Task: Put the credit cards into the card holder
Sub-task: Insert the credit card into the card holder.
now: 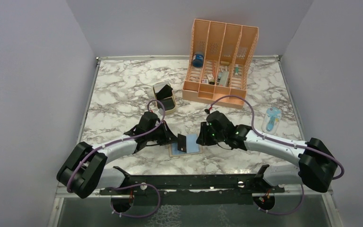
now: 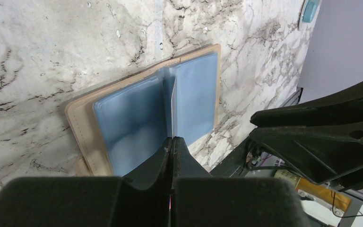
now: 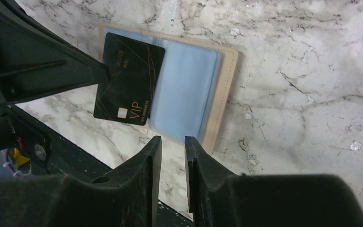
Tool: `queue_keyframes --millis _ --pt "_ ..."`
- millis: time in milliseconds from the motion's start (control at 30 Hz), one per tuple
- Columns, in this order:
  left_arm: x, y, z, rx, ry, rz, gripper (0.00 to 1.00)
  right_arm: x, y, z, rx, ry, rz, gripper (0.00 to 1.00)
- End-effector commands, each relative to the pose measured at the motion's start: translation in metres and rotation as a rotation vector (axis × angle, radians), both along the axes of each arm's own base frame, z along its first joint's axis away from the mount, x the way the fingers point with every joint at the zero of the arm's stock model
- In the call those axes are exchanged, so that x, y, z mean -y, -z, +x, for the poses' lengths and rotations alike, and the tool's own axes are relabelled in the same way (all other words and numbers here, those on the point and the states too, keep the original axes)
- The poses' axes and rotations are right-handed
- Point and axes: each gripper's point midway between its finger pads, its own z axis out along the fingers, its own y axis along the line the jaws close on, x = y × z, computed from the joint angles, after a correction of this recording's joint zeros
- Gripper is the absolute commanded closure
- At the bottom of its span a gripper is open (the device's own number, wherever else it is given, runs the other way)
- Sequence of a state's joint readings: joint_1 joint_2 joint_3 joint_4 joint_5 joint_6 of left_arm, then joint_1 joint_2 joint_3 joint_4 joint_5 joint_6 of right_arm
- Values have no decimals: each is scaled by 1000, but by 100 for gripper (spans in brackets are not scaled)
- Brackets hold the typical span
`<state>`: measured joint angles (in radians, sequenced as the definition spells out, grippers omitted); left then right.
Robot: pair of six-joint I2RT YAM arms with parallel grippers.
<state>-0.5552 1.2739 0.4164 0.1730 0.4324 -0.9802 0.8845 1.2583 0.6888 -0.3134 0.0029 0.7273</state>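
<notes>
Black credit card (image 3: 130, 85): glossy, thin gold lines, "VIP" near one corner. Card holder (image 3: 189, 90): lies open and flat on the table (image 1: 123, 90), with a tan stitched border and light-blue pockets facing up.

The holder sits close to the table's near edge, between the two arms. Bare marble lies beyond it; the tan tray (image 1: 164, 98) and orange organizer (image 1: 220, 61) are well apart from it.

Left fingers (image 2: 182, 158) are pressed together, pinching the card by one edge. The card is tilted over the holder's left pocket, by the centre fold; cannot tell whether they touch.

Right fingers (image 3: 153, 158) are slightly parted, holding nothing, just off the holder's edge.
</notes>
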Motion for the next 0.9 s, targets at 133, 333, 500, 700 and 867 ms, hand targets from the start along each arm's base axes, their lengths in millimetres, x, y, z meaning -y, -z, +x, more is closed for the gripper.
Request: queue_keyframes --millis 133,333,500,700,867 --pt "0 6 1 6 -22 12 100 -21 6 19 22 -19 -19 75" --pt "0 15 0 -9 -28 35 100 -14 33 17 -12 -10 -79 78" --pt "-3 21 1 -2 -52 64 100 -5 47 10 -39 0 -104 80" --pt "-10 26 7 40 -92 104 100 -1 54 4 -57 6 -103 81" --pt "-12 30 7 38 -101 119 100 2 59 0 -72 14 -101 81"
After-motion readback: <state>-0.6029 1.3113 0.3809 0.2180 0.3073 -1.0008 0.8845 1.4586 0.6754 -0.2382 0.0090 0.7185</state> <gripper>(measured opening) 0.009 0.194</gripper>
